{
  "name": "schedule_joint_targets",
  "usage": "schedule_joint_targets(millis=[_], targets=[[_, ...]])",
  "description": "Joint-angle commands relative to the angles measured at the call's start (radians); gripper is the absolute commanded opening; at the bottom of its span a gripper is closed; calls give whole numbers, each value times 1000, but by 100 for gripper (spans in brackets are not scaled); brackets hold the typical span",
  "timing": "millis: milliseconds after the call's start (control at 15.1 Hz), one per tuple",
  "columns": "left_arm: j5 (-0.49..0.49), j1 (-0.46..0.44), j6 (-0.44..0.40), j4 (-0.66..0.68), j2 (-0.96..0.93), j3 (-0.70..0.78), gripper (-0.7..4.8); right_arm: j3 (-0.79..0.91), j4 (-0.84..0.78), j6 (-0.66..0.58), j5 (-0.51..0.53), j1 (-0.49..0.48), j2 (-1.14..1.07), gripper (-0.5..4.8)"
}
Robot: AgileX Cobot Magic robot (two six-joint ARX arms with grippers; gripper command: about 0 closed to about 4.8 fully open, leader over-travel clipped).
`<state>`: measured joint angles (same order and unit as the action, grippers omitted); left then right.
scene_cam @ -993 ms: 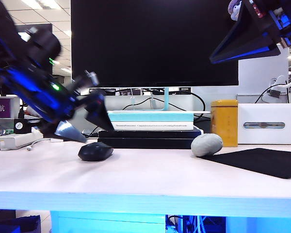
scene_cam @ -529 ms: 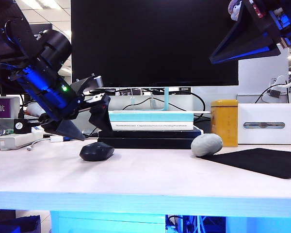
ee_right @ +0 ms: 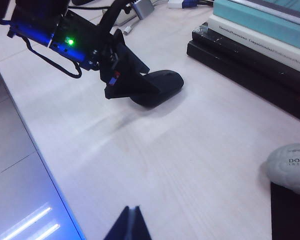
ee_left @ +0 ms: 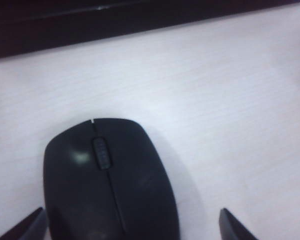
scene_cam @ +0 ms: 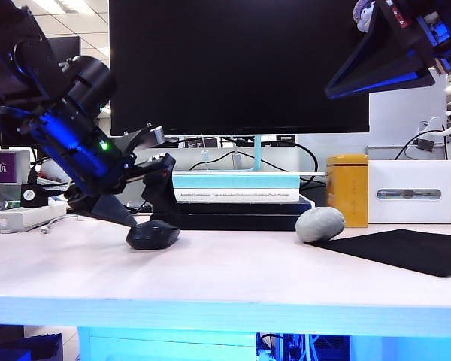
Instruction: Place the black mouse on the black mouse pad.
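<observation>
left tool (ee_left: 130,227) spread wide, straddling the black mouse (ee_left: 110,182) on the table (scene_cam: 233,278) | right tool (ee_right: 129,225) pinched shut, parked high, empty | mouse looks light, rigid, slick-domed: pinch low across its flanks | black mouse pad (scene_cam: 406,250) well apart, far right

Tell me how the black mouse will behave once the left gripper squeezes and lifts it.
The black mouse looks rigid, so it should not flex between the open left gripper's fingers. Its smooth domed sides may let it slip upward out of a low pinch. Small and cable-free, it probably lifts lightly; its flat base should slide, not roll, on the table. The right gripper, shut, hangs high above.
</observation>
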<state>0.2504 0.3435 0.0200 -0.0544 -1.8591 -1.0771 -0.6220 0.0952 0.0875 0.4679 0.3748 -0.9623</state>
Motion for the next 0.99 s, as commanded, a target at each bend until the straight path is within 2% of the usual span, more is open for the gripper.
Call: schedule_joint_targets(millis=[66,993], targets=[[-3,-1,11,-7,-32,-5,479,-6,-10,3,6,0,2,-6],[-3,-1,14,-58,-61,-5,479,-6,-10,3,5,0,2,-6]])
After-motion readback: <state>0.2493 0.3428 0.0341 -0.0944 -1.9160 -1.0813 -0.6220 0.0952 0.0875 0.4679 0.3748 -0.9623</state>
